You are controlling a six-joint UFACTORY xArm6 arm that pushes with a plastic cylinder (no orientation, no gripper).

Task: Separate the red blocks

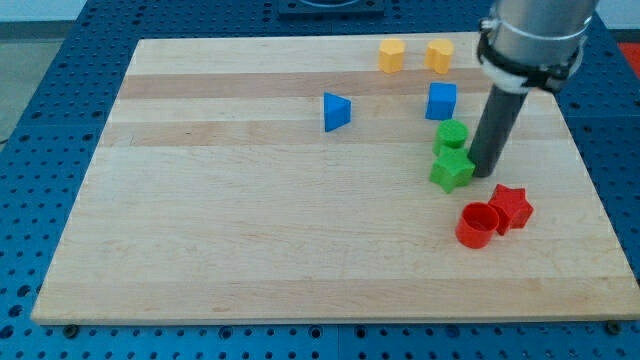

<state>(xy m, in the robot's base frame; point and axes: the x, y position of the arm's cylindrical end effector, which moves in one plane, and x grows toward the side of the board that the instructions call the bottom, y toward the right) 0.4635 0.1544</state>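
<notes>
On the wooden board (250,250), right side near the front, a red cylinder (476,225) touches a red star (510,207) on its right. My tip (483,174), a bare rod with no jaws, stands just beyond them, beside a green star (452,170). Farther back: green cylinder (452,134), blue cube (441,101).

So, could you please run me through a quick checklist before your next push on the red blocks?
1. Red blocks found: the red cylinder and the red star lie at the board's lower right. Ok.
2. Already separated: they touch. Not ok.
3. My tip placed: just above the pair, beside the green star. Ok.
4. Tip clear of the green star: very close; contact cannot tell.
5. Room to push apart: open wooden board lies toward the view's left of the cylinder. Ok.
</notes>
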